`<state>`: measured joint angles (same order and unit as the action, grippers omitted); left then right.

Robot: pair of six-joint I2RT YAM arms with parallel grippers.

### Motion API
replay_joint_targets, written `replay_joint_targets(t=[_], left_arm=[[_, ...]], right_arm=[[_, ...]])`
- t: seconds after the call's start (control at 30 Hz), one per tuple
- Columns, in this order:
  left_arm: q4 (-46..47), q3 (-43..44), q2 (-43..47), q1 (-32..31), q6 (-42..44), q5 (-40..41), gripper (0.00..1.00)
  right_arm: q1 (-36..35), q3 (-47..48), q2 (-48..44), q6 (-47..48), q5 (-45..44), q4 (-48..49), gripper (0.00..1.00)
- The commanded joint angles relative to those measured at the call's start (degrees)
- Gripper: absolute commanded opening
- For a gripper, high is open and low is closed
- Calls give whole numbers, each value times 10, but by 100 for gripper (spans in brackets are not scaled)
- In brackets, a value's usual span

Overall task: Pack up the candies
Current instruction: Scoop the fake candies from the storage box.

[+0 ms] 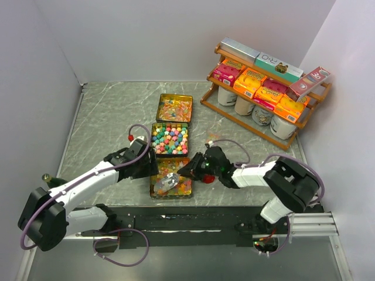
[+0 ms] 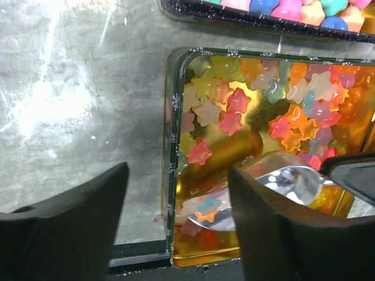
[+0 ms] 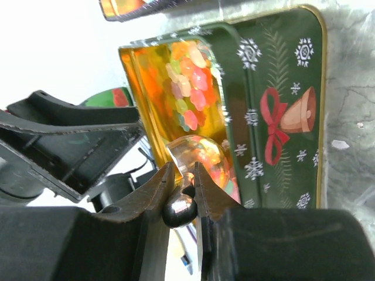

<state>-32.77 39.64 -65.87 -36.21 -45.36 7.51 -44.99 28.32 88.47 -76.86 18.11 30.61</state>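
Note:
The candies (image 1: 170,139) fill three open tins lined up in the middle of the table. The nearest tin (image 2: 171,170) is gold inside and holds star-shaped candies (image 2: 234,108). My right gripper (image 1: 190,170) is shut on the handle of a metal spoon (image 3: 181,208). The spoon's bowl (image 2: 281,184) hangs over the near tin with a few candies in it. My left gripper (image 2: 176,234) is open, its fingers astride the tin's left rim with nothing held. In the right wrist view the tin's green wall (image 3: 275,117) shows snowflakes and a bell.
A wooden rack (image 1: 263,114) with orange and pink boxes and white cups stands at the back right. The far tin (image 1: 174,109) holds orange gummies. Walls close in on the left, back and right. A black rail (image 1: 193,222) runs along the near edge.

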Motion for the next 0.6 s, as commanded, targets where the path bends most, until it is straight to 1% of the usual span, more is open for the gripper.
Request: replay_joint_targets(t=[0.0, 0.03, 0.23, 0.27, 0.4, 0.57], left_arm=[[6, 13, 19, 1, -4, 21, 80], [5, 17, 20, 1, -3, 23, 85], [-10, 33, 38, 2, -6, 53, 99], [-16, 36, 42, 2, -8, 58, 97], [-26, 46, 75, 1, -15, 87, 96], [-33, 59, 114, 2, -26, 130, 96]], right_arm=[[10, 31, -34, -15, 7, -27, 0], [15, 39, -36, -16, 14, -41, 0], [22, 60, -46, -25, 37, -67, 0], [24, 60, -51, -28, 42, -71, 0], [30, 63, -65, -34, 54, -99, 0], [46, 47, -89, -66, 80, -77, 0]])
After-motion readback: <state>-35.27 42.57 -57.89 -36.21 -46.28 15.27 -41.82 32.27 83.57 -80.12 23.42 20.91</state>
